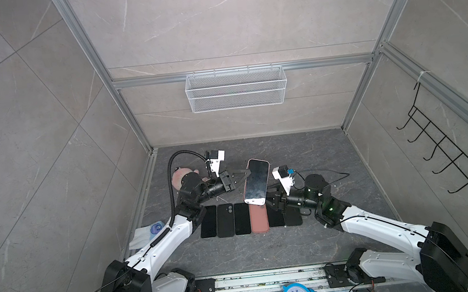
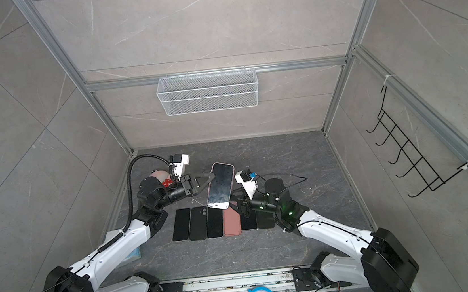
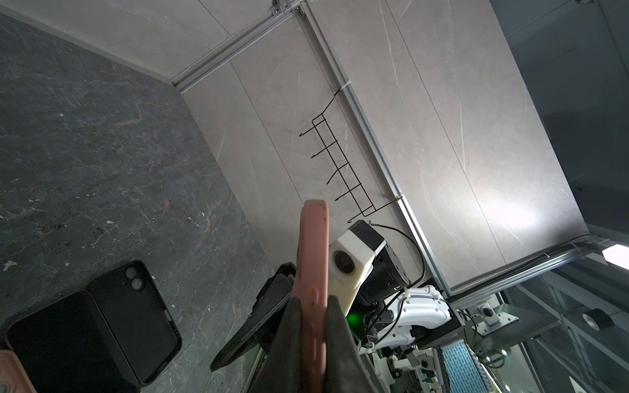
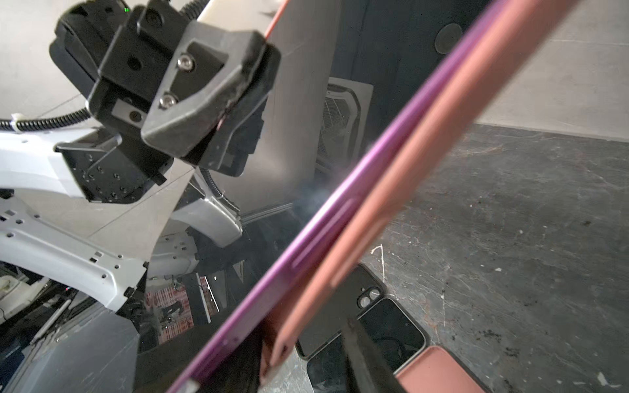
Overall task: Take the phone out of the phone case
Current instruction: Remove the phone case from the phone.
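Hovering over the middle of the dark marbled counter [image 1: 331, 157], the glossy black-screened phone [image 1: 256, 181] is held tilted inside its matte pink phone case [image 3: 313, 245]. The case's long side is clamped by the closed left jaws. Toward the counter's front edge, a shiny purple phone edge is seen standing apart from the rubbery rim, with the right jaws set either side. Nothing's pinched there yet, the jaws are still closing.

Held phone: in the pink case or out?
Partly out. Right wrist view shows the purple phone lifted away from the pink case along one edge; left gripper clamps the case.
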{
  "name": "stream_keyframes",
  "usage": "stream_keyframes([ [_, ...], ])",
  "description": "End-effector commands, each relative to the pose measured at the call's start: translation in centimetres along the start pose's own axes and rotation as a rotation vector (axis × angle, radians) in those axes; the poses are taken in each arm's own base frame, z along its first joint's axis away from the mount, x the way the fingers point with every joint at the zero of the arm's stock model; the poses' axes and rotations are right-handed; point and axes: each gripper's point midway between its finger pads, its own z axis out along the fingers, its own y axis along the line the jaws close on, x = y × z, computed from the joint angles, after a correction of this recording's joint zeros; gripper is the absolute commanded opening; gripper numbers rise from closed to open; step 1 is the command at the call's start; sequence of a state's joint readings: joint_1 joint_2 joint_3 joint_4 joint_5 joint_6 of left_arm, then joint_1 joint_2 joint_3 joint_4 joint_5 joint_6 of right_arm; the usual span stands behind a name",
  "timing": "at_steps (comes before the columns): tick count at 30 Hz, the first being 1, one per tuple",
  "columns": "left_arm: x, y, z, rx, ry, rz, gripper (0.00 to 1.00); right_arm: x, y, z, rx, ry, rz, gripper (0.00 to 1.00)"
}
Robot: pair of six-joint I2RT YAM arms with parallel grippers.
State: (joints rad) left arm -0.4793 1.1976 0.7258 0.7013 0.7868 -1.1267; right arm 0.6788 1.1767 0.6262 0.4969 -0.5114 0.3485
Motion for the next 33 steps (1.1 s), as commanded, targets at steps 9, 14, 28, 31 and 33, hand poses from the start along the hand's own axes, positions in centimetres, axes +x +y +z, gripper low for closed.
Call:
stream_keyframes([
  [9, 1.0, 0.2, 0.3, 0.015, 0.005, -0.007, 0.00, -4.1, 2.7, -0.8, -0.115, -0.109, 0.053, 0.11],
  [14, 1.1, 3.6, 0.7, -0.069, -0.029, -0.061, 0.00, -4.0, 2.8, -1.3, -0.095, -0.068, 0.147, 0.00],
  [28, 4.9, 10.7, 3.8, -0.254, 0.038, -0.122, 0.45, 0.1, -1.5, -2.6, 0.193, 0.145, 0.360, 0.00],
  [31, 5.7, 11.2, 4.3, -0.271, 0.065, -0.110, 0.52, 0.5, -2.0, -2.7, 0.208, 0.160, 0.386, 0.00],
  [33, 6.1, 11.5, 4.4, -0.298, 0.081, -0.088, 0.55, 0.8, -2.3, -2.6, 0.210, 0.175, 0.401, 0.00],
])
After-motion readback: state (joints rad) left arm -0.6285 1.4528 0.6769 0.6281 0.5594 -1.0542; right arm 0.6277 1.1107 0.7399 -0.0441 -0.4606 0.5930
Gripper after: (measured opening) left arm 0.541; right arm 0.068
